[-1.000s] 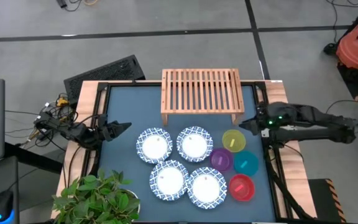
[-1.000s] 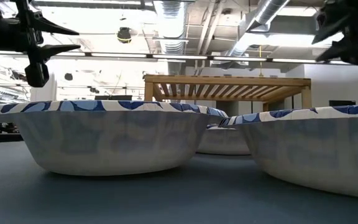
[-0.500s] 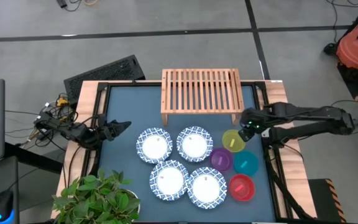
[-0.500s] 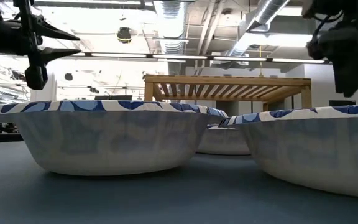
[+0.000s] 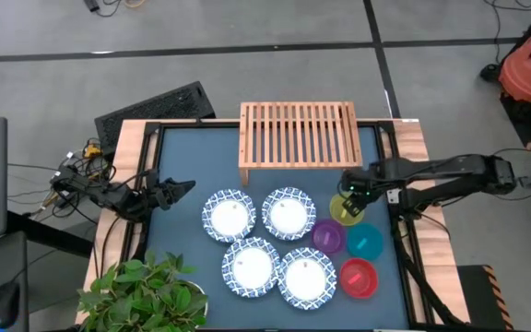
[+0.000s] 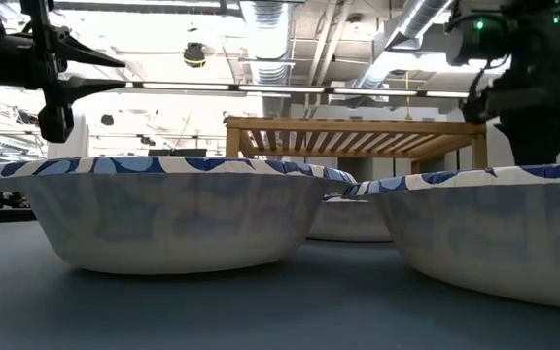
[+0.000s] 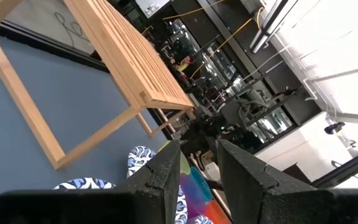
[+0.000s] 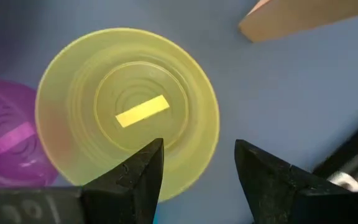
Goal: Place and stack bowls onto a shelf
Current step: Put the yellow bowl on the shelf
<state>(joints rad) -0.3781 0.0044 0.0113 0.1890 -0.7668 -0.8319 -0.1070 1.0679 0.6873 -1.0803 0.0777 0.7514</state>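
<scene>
Four patterned bowls (image 5: pixel 268 242) sit in a cluster at mid-table, two of them filling the low view (image 6: pixel 178 209). To their right stand the yellow bowl (image 5: pixel 347 210), purple bowl (image 5: pixel 328 236), teal bowl (image 5: pixel 366 243) and red bowl (image 5: pixel 358 278). The wooden shelf (image 5: pixel 298 136) stands on its legs at the far edge. My right gripper (image 5: pixel 348 190) hovers open above the yellow bowl (image 8: pixel 126 112), pointing down, over its far-right rim, touching nothing. My left gripper (image 5: pixel 186 186) waits open at the table's left edge.
A potted plant (image 5: pixel 146 293) overhangs the near left corner. A black ribbed mat (image 5: pixel 155 106) lies on the floor beyond the far left corner. The shelf's right leg (image 8: pixel 303 15) is close to the yellow bowl. Bare blue tabletop (image 5: pixel 192 152) lies left of the shelf.
My right gripper has tipped from level to pointing down and come lower over the yellow bowl. The bowls and the left arm have stayed put.
</scene>
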